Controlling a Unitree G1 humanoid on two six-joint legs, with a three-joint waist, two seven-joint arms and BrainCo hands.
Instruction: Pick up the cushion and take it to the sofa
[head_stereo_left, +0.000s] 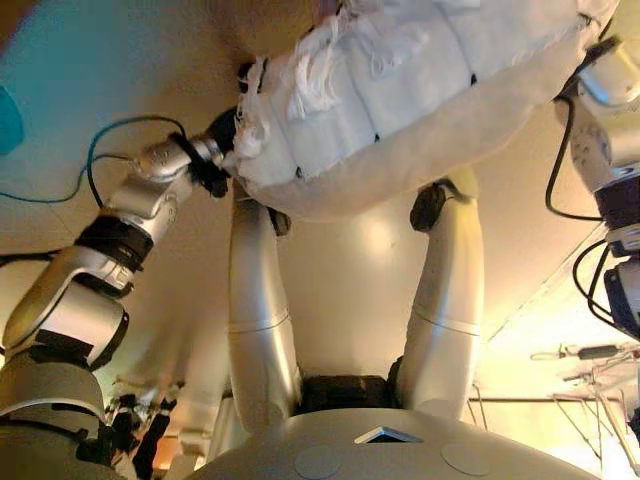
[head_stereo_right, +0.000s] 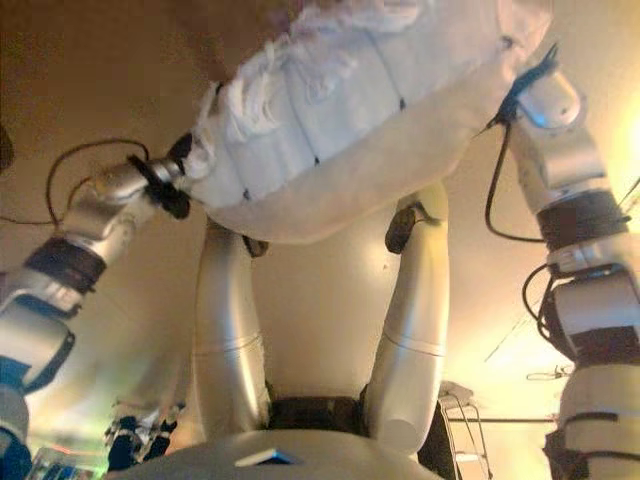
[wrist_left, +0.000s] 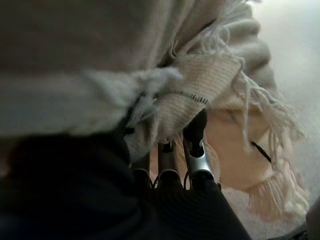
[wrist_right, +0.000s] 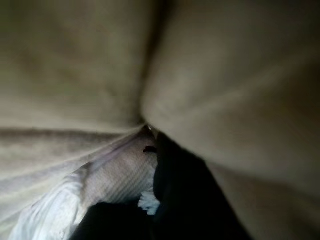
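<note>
Between both raised arms, at the far side of the scene, the cream cushion (head_stereo_left: 420, 90) is carried clear of the floor (head_stereo_left: 60, 90), well above it. Its cover is a ribbed knit panel with a frayed fringe (wrist_left: 260, 130) along the left edge and a plain beige fabric on the underside. At the cushion's left end the left hand (head_stereo_left: 222, 150) is pressed against the fringed edge; in the left wrist view its silver fingers (wrist_left: 196, 150) reach up into the fabric, and the dark tips are buried under the knit and fringe, so it cannot be determined whether they are curled round the cloth or straight. At the cushion's right end the right hand (wrist_right: 175, 200) shows only as a dark shape wedged between folds of the beige fabric, and its fingers are hidden, so its state cannot be determined either. A teal cable (head_stereo_left: 100, 150) runs from the left wrist out to the left, in mid-air. At the near right, a thin metal frame (head_stereo_left: 590, 375) stands on the floor.
</note>
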